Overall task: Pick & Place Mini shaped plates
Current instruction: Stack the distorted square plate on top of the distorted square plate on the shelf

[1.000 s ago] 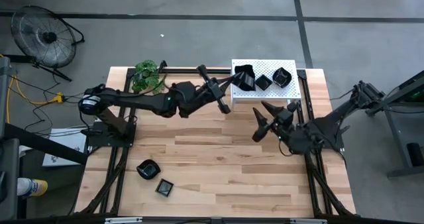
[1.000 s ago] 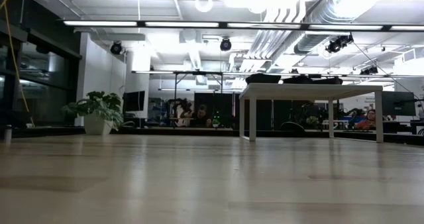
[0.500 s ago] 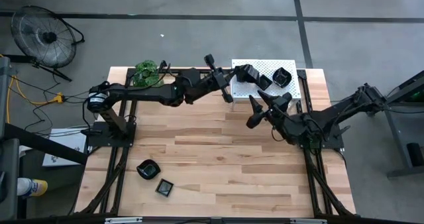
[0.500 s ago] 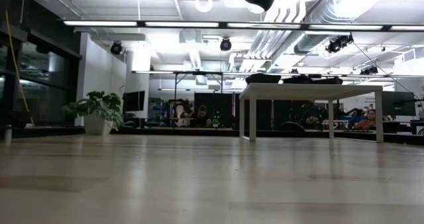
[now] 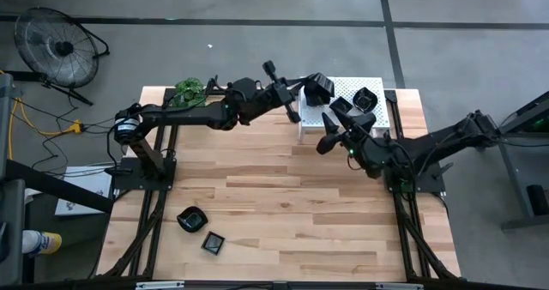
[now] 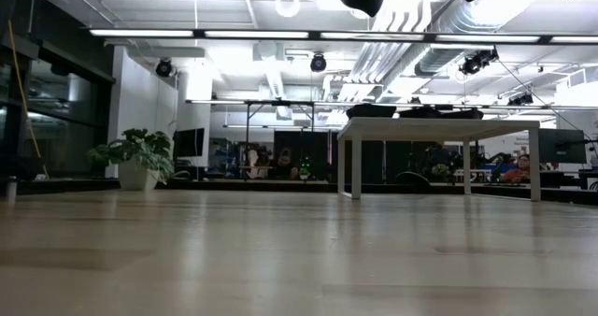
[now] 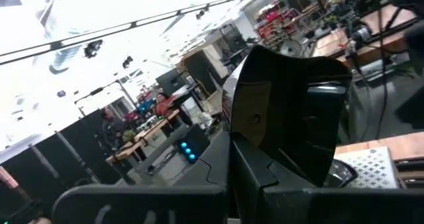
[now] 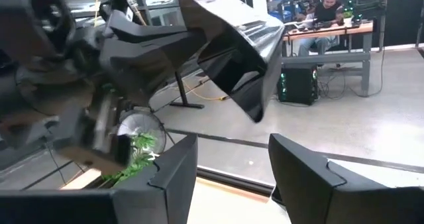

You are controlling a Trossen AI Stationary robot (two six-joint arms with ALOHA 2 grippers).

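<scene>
From above, your left hand [image 5: 302, 90] grips 1 black plate [image 5: 318, 86] lifted over the white rack [image 5: 376, 118], where 3 more sit; 2 plates [image 5: 191, 218] lie on the tabletop [image 5: 274, 196]. Left wrist: glossy and stiff, likely slippery, so pinch the rim. Right wrist: your right hand [image 8: 232, 168] waits open, close beneath

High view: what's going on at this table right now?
The left gripper holds a black mini plate lifted over the white rack at the table's far edge. The right gripper, open and empty, faces it close by. Three plates sit on the rack; two more lie at the table's near left.
</scene>
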